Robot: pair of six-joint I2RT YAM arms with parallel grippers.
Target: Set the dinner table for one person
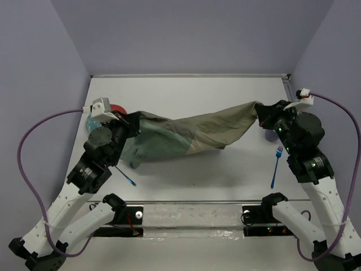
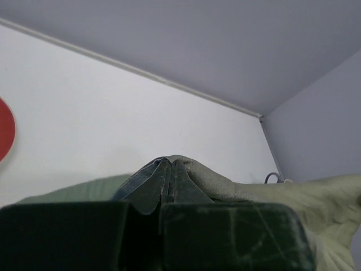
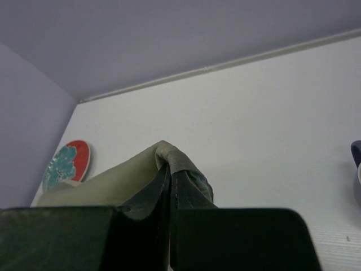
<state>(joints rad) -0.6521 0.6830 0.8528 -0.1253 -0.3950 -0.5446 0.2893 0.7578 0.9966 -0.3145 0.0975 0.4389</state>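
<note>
The olive-green cloth placemat (image 1: 192, 135) hangs stretched between my two grippers above the white dinner table (image 1: 186, 90). My left gripper (image 1: 134, 121) is shut on the placemat's left end, seen as a pinched fold in the left wrist view (image 2: 169, 175). My right gripper (image 1: 260, 113) is shut on its right end, a fold in the right wrist view (image 3: 169, 164). The cloth sags and bunches toward the left. A blue fork (image 1: 276, 165) lies on the table at the right. A blue utensil (image 1: 128, 178) lies at the left near my left arm.
A red plate with a teal pattern (image 1: 117, 109) sits at the far left behind my left gripper, also in the right wrist view (image 3: 66, 165). A dark blue object (image 3: 356, 153) shows at the right edge of the right wrist view. Lavender walls (image 1: 186, 34) border the table.
</note>
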